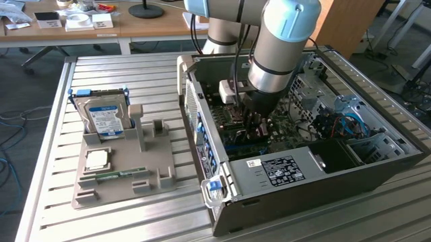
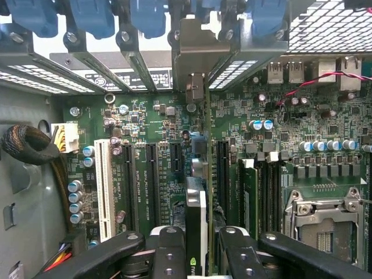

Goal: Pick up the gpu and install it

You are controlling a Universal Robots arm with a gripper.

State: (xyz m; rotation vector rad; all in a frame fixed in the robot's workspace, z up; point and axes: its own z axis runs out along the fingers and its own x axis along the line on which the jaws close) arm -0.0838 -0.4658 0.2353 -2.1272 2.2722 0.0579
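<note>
The pincer [image 2: 196,247] is clamping the gpu [image 2: 196,215] edge-on between its black fingers [image 2: 168,256], holding the card upright over the green motherboard [image 2: 151,168], its pale bracket reaching toward the rear slot covers [image 2: 192,52]. In the exterior view the pincer [image 1: 258,132] is reaching down inside the open computer case [image 1: 377,166] on the slatted bench [image 1: 135,75]. Well apart, toward the exterior view's left, a grey holder [image 1: 121,176] is carrying a hard drive [image 1: 104,118], a processor chip [image 1: 96,160] and a memory stick [image 1: 120,174]
</note>
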